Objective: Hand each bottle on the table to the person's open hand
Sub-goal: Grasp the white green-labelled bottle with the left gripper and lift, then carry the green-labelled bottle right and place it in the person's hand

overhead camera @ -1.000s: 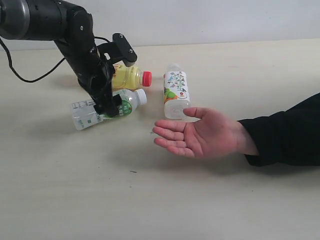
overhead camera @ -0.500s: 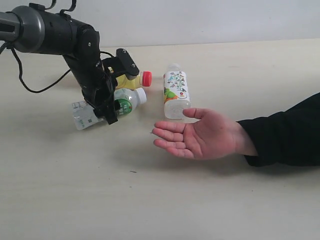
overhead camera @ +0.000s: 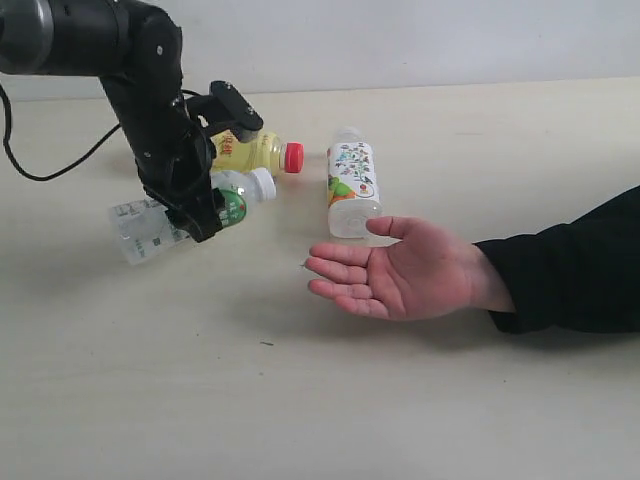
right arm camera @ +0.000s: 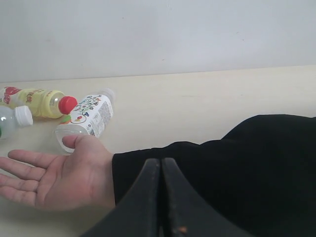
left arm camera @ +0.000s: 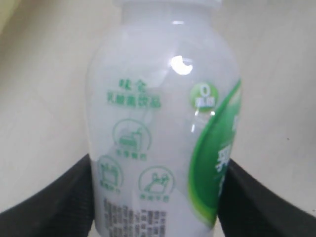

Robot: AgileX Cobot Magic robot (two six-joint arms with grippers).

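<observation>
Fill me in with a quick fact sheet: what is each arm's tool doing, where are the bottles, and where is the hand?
Left tool: shut on the white bottle with green label, holding it tilted
Right tool: shut, empty
Open hand: palm up, empty
Yellow bottle: lying on the table, beyond the left tool
Cartoon-print bottle: lying by that hand's thumb

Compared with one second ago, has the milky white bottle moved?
Yes. The milky white bottle shifted left, away from the unmoved cartoon-print bottle.
</observation>
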